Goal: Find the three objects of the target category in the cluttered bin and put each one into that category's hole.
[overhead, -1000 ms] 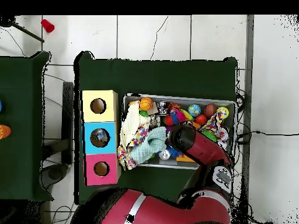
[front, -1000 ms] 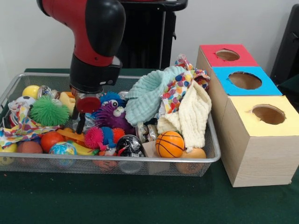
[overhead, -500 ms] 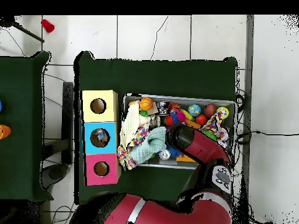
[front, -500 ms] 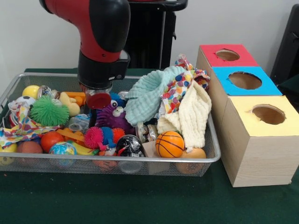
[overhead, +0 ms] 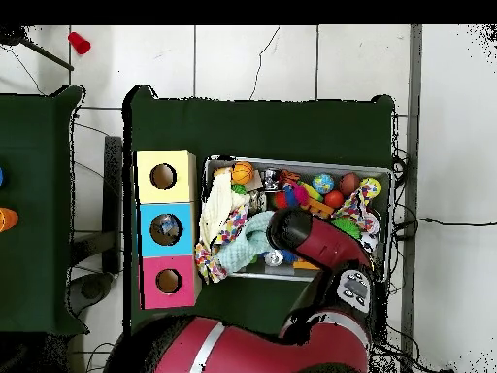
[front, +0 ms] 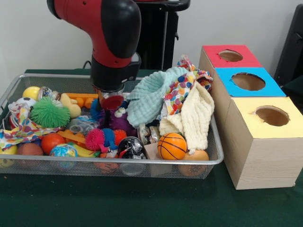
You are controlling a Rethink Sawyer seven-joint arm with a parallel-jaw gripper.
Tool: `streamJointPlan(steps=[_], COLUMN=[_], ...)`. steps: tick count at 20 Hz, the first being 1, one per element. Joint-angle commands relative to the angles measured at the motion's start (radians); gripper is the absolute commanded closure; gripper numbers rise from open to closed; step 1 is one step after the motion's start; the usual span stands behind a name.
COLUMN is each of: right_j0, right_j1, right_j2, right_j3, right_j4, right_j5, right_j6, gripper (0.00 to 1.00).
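Observation:
A wire mesh bin (front: 215, 156) holds a heap of toys and cloths. My gripper (front: 111, 107) hangs low over its middle, right above a purple fuzzy toy (front: 121, 122). The toys hide its tips. A green spiky ball (front: 49, 112) lies to its right and a pink spiky ball (front: 94, 138) in front of it. A mini basketball (front: 171, 145) rests at the front wall. Three boxes with round holes stand beside the bin: red (front: 246, 60), blue (front: 270, 89) and yellow (front: 246, 109). From above, the arm (overhead: 291, 231) covers the gripper.
Mint (front: 150, 97), cream (front: 195, 116) and polka-dot (front: 182, 89) cloths pile up at the bin's box-side end. Orange (front: 52, 140), globe-print (front: 63, 151) and yellow (front: 31, 92) balls lie at the other end. In the overhead view, something shows inside the blue box's hole (overhead: 167, 229).
The arm has swept across the bin toward the cloths, from beside the green spiky ball to above the purple fuzzy toy. The toys look unmoved.

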Motion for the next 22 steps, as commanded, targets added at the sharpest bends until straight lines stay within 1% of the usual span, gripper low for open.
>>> streamJointPlan(steps=[1,3,4,6,10,16,17,19,20,22], right_j0=[0.007,0.032,0.033,0.036,0.064,0.079,0.079,0.115,0.128,0.141], right_j1=[0.162,0.181,0.184,0.178,0.153,0.127,0.127,0.132,0.131,0.138], right_j2=[0.001,-0.034,-0.038,-0.046,-0.093,-0.147,-0.167,-0.254,-0.284,-0.322], right_j3=[-0.103,-0.113,-0.116,-0.119,-0.118,-0.107,-0.111,-0.13,-0.131,-0.144], right_j4=[-0.047,-0.051,-0.053,-0.046,-0.043,-0.058,-0.065,-0.08,-0.084,-0.095], right_j5=[-0.033,-0.1,-0.123,-0.136,-0.11,-0.076,-0.071,-0.021,0.009,0.039], right_j6=[0.078,0.098,0.097,0.096,0.093,0.073,0.068,0.076,0.08,0.075], gripper=[0.0,0.0,0.0,0.0,0.0,0.0,0.0,0.0,0.0,0.0])
